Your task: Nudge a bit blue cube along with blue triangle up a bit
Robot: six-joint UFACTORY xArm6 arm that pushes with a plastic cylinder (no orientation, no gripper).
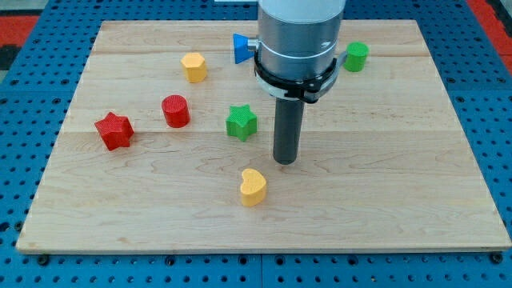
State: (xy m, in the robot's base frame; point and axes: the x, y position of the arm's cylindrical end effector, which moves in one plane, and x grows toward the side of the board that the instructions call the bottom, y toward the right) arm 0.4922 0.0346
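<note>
A blue block (240,48) shows at the view's top, just left of the arm's grey body; only its left part is visible, and it looks like the blue triangle. The blue cube is not visible; the arm may hide it. My tip (286,161) rests on the wooden board (384,192) near the middle, well below the blue block. It is right of the green star (241,122) and above-right of the yellow heart (253,186), touching neither.
A yellow block (194,66) sits at the top left. A red cylinder (175,110) and a red star (114,131) lie at the left. A green cylinder (356,56) sits at the top right. Blue pegboard surrounds the board.
</note>
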